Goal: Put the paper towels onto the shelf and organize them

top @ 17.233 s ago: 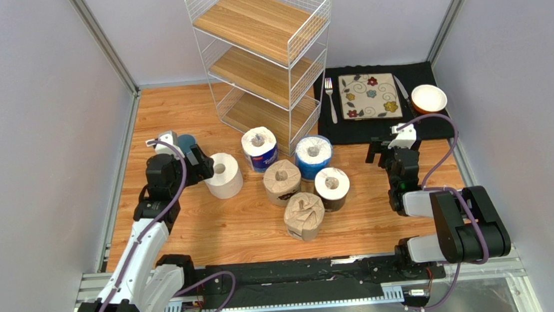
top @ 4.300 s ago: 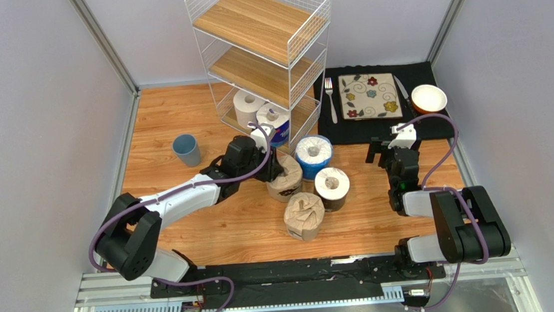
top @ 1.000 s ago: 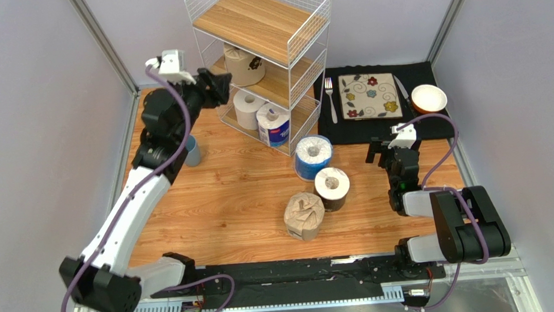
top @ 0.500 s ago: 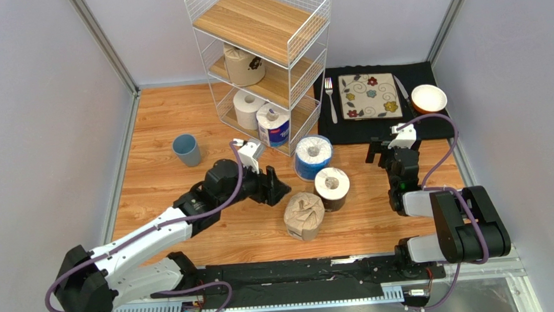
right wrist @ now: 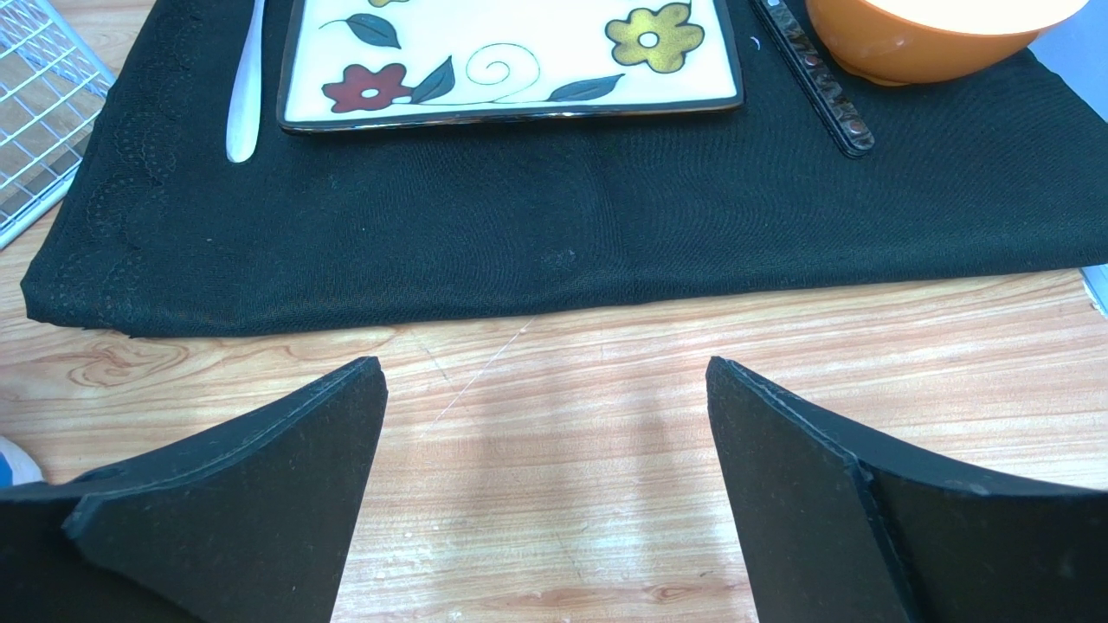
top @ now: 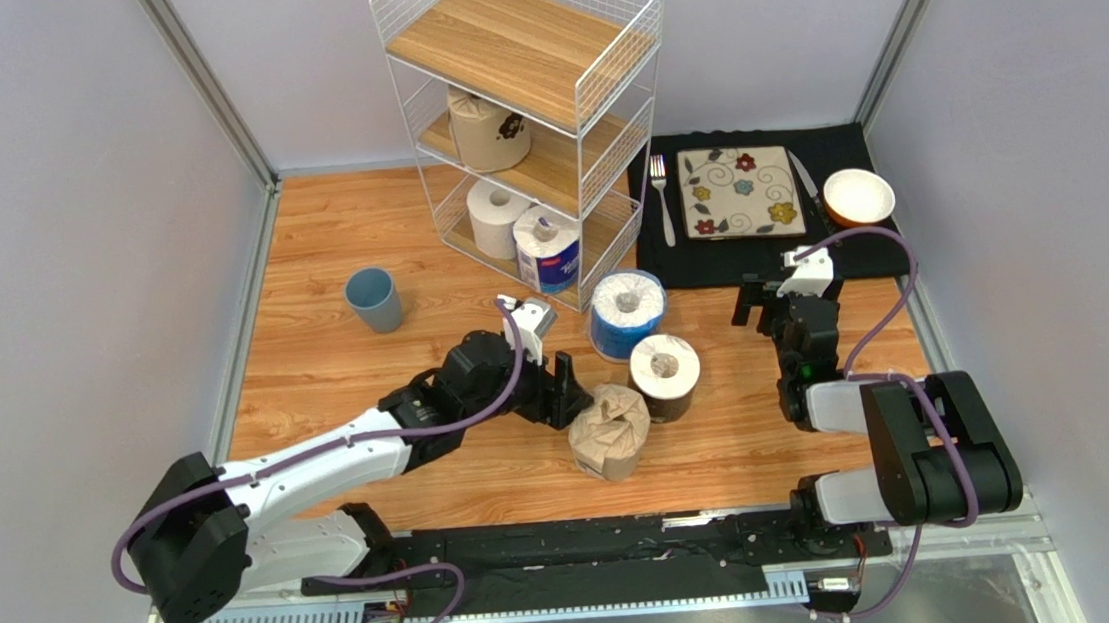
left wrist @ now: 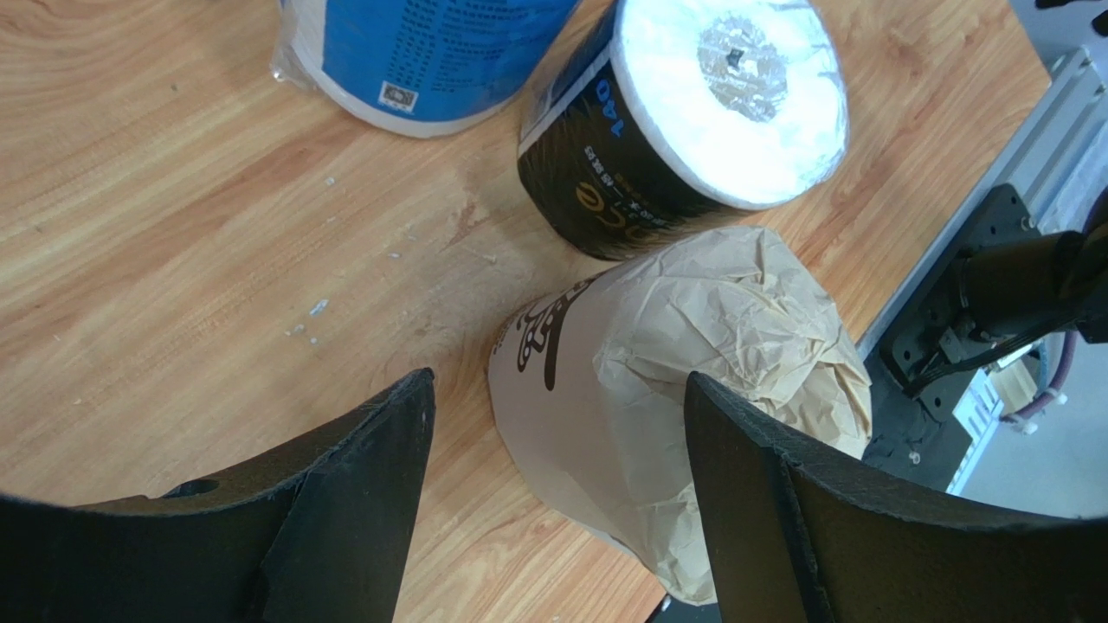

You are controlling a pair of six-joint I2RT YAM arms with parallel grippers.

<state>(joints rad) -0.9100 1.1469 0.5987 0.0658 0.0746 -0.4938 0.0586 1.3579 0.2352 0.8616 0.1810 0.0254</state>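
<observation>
On the shelf (top: pixel 522 43), one tan-wrapped paper towel roll (top: pixel 489 129) stands on the middle tier. A plain white roll (top: pixel 492 209) and a blue-label roll (top: pixel 549 250) stand on the bottom tier. On the table stand a blue-wrapped roll (top: pixel 627 313) (left wrist: pixel 416 52), a dark-wrapped roll (top: pixel 666 374) (left wrist: pixel 676 123) and a second tan roll (top: pixel 609 430) (left wrist: pixel 676 390). My left gripper (top: pixel 561 394) (left wrist: pixel 559 380) is open, low over the table, its fingers at the back left side of this tan roll. My right gripper (top: pixel 771 296) (right wrist: pixel 546 370) rests open over bare wood, holding nothing.
A blue cup (top: pixel 374 299) stands left of the shelf. A black cloth (top: pixel 842 249) (right wrist: pixel 546 221) at the back right carries a flowered plate (top: pixel 740 192) (right wrist: pixel 507 59), fork (top: pixel 661 197), knife (top: pixel 802 177) and orange bowl (top: pixel 859 198) (right wrist: pixel 936 26). Grey walls close both sides.
My left arm came away from the shelf's middle tier, leaving a tan roll there, dropped to the table and moved right up to the other tan roll. The right arm has not moved.
</observation>
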